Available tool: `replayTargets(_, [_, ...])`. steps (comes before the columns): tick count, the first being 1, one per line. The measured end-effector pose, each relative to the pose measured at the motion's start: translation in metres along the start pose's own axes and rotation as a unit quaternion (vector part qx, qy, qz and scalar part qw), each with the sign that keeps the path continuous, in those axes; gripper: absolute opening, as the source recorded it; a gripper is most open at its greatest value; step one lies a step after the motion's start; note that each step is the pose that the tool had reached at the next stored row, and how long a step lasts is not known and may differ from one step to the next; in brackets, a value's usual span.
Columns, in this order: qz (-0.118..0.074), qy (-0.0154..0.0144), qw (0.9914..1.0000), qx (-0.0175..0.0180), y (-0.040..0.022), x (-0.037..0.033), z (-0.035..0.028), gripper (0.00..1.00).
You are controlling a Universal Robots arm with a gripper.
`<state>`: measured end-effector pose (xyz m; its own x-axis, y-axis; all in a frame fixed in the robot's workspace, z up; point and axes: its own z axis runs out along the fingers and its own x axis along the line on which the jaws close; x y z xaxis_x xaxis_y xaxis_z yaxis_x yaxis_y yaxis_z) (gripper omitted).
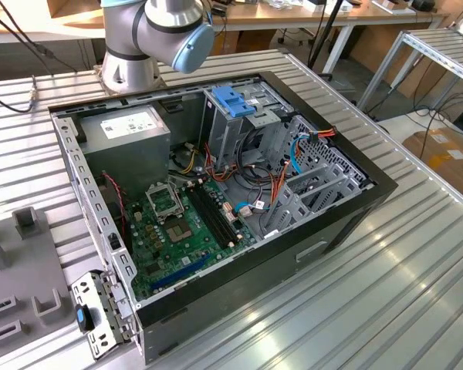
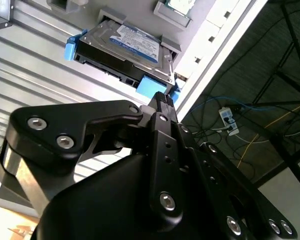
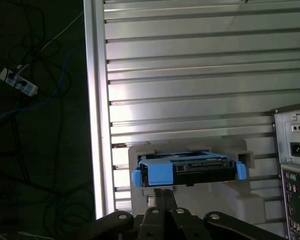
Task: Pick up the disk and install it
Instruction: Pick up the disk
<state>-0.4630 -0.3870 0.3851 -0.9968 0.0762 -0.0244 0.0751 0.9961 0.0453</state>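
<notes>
Your gripper (image 2: 161,98) sits nearest in both wrist views. Its black jaws are pressed together with nothing between them. The tip stands just before the blue bracket (image 2: 152,86) at the near end of the disk (image 2: 124,46); you cannot tell whether it touches.

The disk stands on edge, label to the side, in a pale grey holder (image 3: 245,197) on the slatted metal table (image 3: 190,75). Its label face is uncovered. In the first wrist view, a raised part of the holder stands close at only the right blue end of the bracket, so you have open room at the left.

The holder sits just beside the table's edge rail (image 3: 97,125). Past the rail lies dark floor with loose cables and a white power strip (image 3: 17,82). On the holder's other side, the rear panel (image 3: 292,175) of the computer stands near, with a narrow band of slats between them. Beyond the holder, bare slats run wide and flat.

In the exterior view, the computer case (image 1: 347,208) lies open on the table. The circuit board (image 1: 177,223) is nearest the camera inside it. Farther back, the drive cage (image 1: 235,108) with its blue top stands between the power supply (image 1: 127,135) on the exterior view's left and a tangle of wires on the exterior view's right. The arm's base (image 1: 131,54) stands at the case's far edge.
</notes>
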Motion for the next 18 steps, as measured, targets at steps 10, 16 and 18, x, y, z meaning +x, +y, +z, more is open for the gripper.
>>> replayTargets(10, [-0.085, 0.0038, 0.99635, -0.0009, 0.0000, 0.0001, 0.0010, 0.11])
replayTargets(16, [-0.151, 0.0067, 0.98852, -0.0021, -0.0001, 0.0001, 0.0028, 0.11])
replayTargets(18, [-0.172, 0.0076, 0.98501, -0.0023, -0.0001, 0.0001, 0.0034, 0.11])
